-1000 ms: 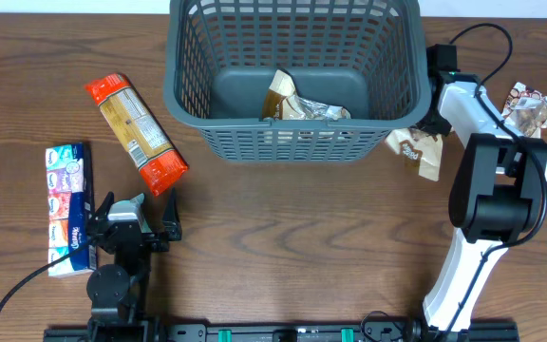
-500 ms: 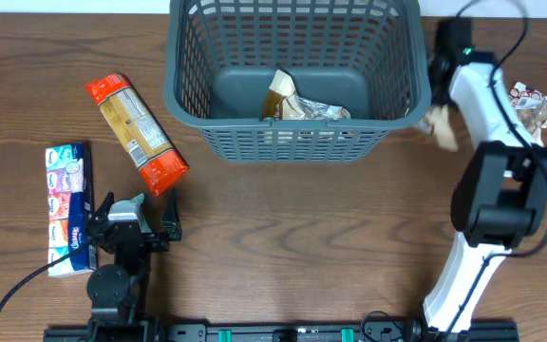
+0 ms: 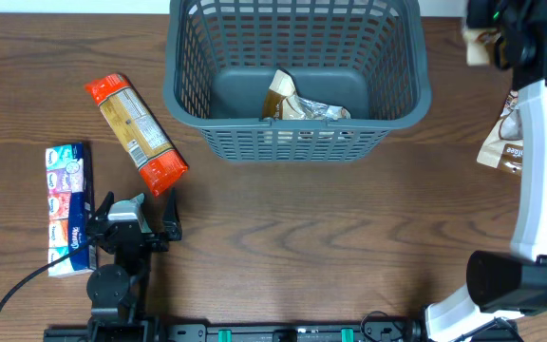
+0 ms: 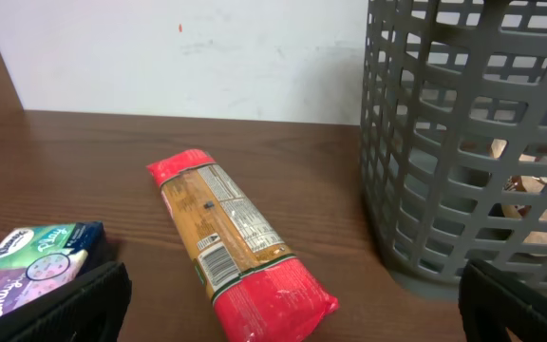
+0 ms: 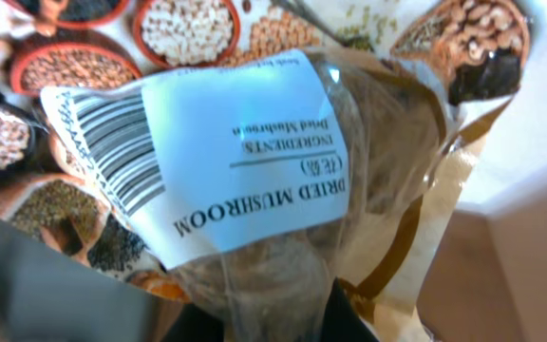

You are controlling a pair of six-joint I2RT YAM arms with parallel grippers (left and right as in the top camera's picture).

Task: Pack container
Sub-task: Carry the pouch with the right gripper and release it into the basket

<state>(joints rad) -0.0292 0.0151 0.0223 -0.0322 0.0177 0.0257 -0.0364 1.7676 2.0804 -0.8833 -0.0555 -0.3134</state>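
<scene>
Well outside container (image 3: 424,95) rim (pouch (image 5: 254,161) aboard): right gripper (image 3: 487,36).

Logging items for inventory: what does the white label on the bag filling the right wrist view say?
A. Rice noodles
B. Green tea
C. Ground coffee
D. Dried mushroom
D: the white label on the bag reads DRIED MUSHROOM, upside down in that view.

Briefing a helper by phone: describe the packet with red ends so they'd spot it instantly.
Find the big grey basket at the far edge of the table. Left of it, lying diagonally, is the long packet. Unlike the blue tissue pack nearby, it is tan with red ends.
</scene>
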